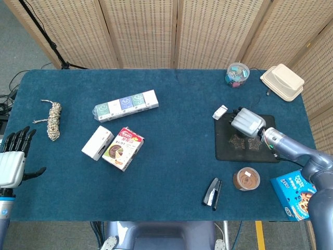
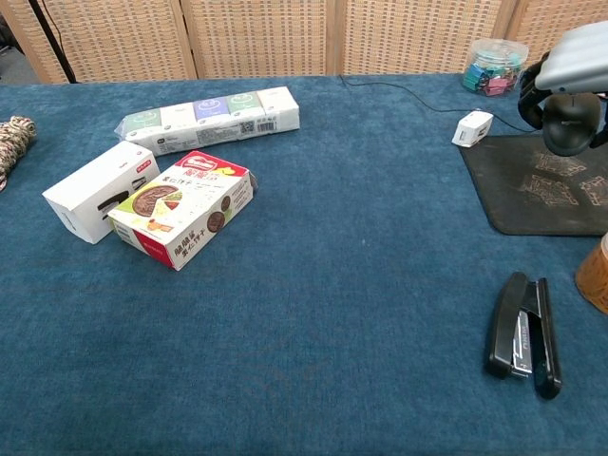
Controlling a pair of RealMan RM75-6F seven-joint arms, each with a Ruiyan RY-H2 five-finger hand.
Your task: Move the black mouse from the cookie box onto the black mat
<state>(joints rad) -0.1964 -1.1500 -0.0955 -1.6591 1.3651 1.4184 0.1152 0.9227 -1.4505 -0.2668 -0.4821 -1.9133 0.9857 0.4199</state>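
The fingers point(image 2: 543, 100) of the right hand point(image 2: 570, 90) are curled down around the black mouse point(image 2: 572, 123), gripping it from above. The left hand point(image 1: 13, 164), with fingers spread and nothing in them, is at the left edge of the desk point(image 1: 171, 172), well apart from the black mat point(image 1: 244, 138).

Landmark: the black mat.
- Desk: blue cloth surface carrying the mat and all other items.
- Right hand with mouse: above the mat, toward its far side.
- Cookie box point(image 1: 123, 148): well apart from the mat, with no mouse on it.
- Stapler point(image 1: 212, 193): near the mat's front corner, off it.
- Small white adapter point(image 1: 220, 112): just beside the mat's far corner; a cable runs from it.

Step in hand: judged as the placing step. The transfer looks nearly done; the mouse is over the mat but appears held clear of it.

Next move: lower the mouse until it rests flat on the mat, then spread the fingers and lift away.

View differences: the chest view shows the mouse beneath the palm. In the head view the hand covers it. Only the head view shows the left hand.
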